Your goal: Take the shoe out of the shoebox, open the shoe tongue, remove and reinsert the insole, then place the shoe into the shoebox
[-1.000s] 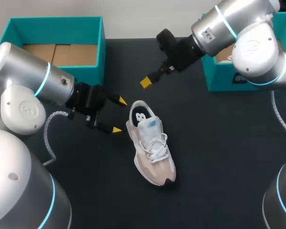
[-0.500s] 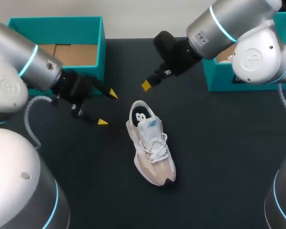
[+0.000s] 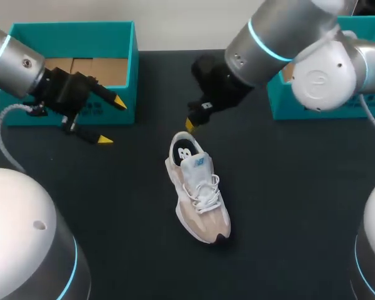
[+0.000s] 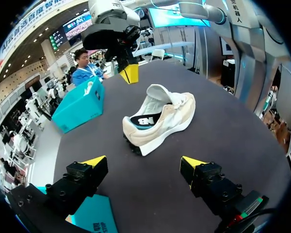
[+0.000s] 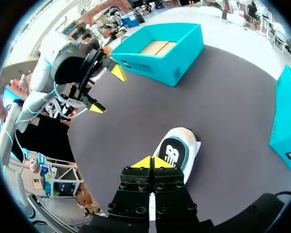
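Your right gripper (image 3: pixel 190 124) sat pinched together, empty, at twelve o'clock of the shoe (image 3: pixel 199 187); your left gripper (image 3: pixel 111 121) gaped wide, empty, at ten.

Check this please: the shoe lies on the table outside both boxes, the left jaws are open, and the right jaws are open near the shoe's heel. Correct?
One thing is wrong: the right jaws are shut, not open. The right wrist view shows their yellow tips pressed together near the heel of the shoe. The rest stands.
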`<state>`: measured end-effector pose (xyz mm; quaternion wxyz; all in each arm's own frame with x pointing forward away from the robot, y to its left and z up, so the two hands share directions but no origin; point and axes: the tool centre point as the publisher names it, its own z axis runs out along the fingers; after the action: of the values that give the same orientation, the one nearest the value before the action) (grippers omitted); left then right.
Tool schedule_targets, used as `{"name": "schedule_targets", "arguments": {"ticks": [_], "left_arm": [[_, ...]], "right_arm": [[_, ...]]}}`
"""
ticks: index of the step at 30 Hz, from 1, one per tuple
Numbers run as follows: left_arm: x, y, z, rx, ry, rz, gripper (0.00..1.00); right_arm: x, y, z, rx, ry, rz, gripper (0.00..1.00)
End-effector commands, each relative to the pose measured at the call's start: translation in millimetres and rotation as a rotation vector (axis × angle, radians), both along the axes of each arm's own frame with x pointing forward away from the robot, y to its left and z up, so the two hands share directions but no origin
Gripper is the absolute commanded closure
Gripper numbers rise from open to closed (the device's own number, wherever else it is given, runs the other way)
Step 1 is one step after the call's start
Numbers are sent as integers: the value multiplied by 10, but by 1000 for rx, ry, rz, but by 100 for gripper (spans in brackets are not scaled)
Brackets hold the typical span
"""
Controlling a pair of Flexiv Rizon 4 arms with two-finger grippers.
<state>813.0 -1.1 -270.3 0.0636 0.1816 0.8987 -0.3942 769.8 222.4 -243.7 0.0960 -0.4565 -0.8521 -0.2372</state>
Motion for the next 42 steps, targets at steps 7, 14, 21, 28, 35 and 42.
{"name": "schedule_targets", "arguments": {"ticks": [7,14,21,28,35,42], "left_arm": [[-17,182,112,-14,-5,-27,0],[-44,140,190,-13,-1,-36,0],[-124,-11,329,27,24,-58,0],[-155,-77,422,35,-7,-66,0],[-137,-225,443,42,-4,-80,0],[-100,-407,343,104,1,-81,0]], "right_arm": [[-102,140,-124,-304,-29,-185,100],[-161,127,-221,-276,-36,-219,100],[-161,127,-221,-276,-36,-219,100],[-180,155,-369,-279,-5,-228,100],[-227,165,-553,-296,33,-235,100],[-202,170,-690,-308,63,-223,100]]}}
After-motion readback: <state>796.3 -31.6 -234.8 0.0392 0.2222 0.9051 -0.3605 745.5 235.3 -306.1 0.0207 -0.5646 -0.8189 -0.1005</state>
